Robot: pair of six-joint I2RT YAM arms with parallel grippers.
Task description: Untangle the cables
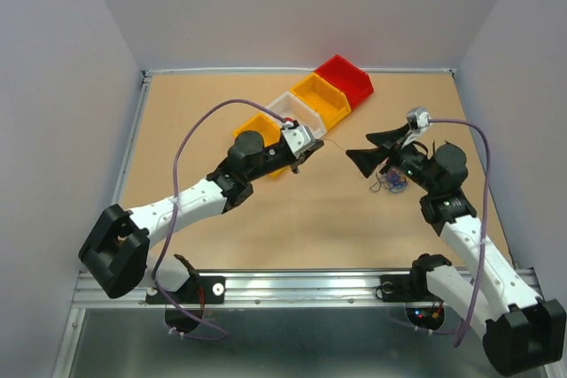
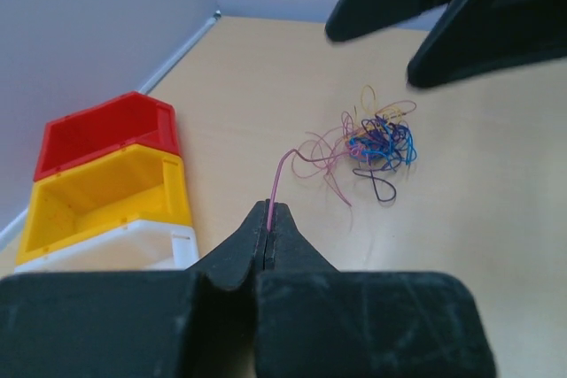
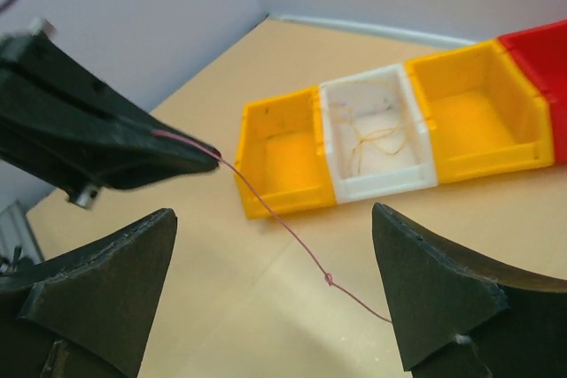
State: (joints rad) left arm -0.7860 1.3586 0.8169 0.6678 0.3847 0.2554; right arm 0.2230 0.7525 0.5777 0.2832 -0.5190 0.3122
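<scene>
Over mid-counter [image 1: 266,236], pinches a single pink strand [image 2: 282,173] between the fully closed tips of the left claw [image 2: 268,210], just in front of a row of bins [image 1: 310,108]. Holds the right claw [image 1: 372,152] spread wide and gripping nothing, with the strand passing beneath the gap between its fingers (a small knot shows partway along in the right wrist view). Leaves the cables [image 2: 379,139], a loose wad of blue, purple, yellow and pink loops, lying on the counter beside the right wrist, with the pinched strand trailing back into it. Shows one pale wire [image 3: 376,139] already lying in the white bin [image 3: 376,185].

Appears to be drawing this strand free of the wad. To do it well: pull slowly and low, straight away from the tangle. Bring the open claw down to pin the wad, so as to stop it dragging along. Ease off at any snag rather than yanking so thin a wire, and mind that knot catching on other loops.
</scene>
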